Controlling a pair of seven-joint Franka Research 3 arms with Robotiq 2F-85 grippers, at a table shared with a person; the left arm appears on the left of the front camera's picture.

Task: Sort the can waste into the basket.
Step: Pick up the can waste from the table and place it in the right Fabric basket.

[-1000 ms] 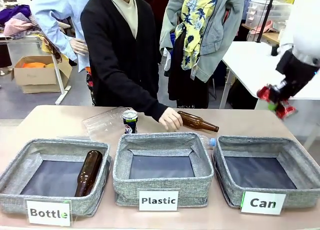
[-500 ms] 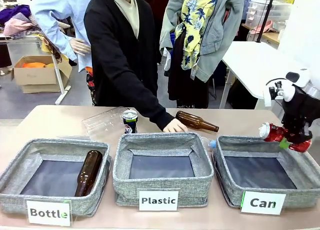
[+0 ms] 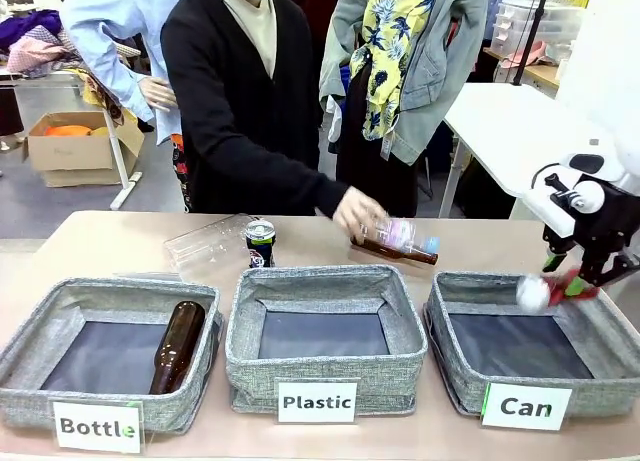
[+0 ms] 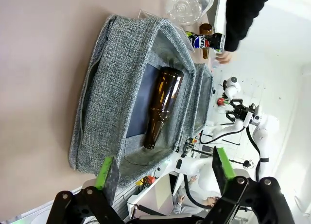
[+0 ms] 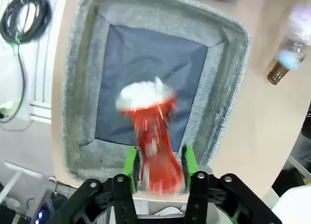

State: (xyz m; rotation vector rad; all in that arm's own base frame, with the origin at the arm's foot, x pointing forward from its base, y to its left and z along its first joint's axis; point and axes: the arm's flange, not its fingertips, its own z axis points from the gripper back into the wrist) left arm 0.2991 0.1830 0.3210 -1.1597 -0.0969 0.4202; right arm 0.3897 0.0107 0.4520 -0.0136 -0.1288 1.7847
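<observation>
A: Where is the can waste seen, and how are the tools set?

B: The crushed red can [image 3: 545, 291] is seen blurred just under the right tool [image 3: 566, 278], above the 1 o'clock corner of the basket [image 3: 450, 366]. As the can is smeared while the tool is sharp, the jaws are judged to be parted and the can free of them. The black can [image 3: 260, 243] is stood upright on the counter [image 3: 120, 241], at 11 o'clock from the middle basket [image 3: 250, 361]. The left tool [image 4: 164, 168] is held wide apart, with nothing between its pads.

A: What could go wrong from here?

B: The red can is placed near the far right rim, not over the middle. The wall could be struck and the can thrown out onto the counter. When the black can is reached for, the person's hand [image 3: 360, 213] could be met, since a clear bottle [image 3: 405, 236] is lifted by it at 3 o'clock from that can.

A: Which writing can be read?

B: Three white cards are read: "Bottle" [image 3: 97, 427], "Plastic" [image 3: 316, 402] and "Can" [image 3: 526, 407]. The print on the black can is too small to be read.
</observation>
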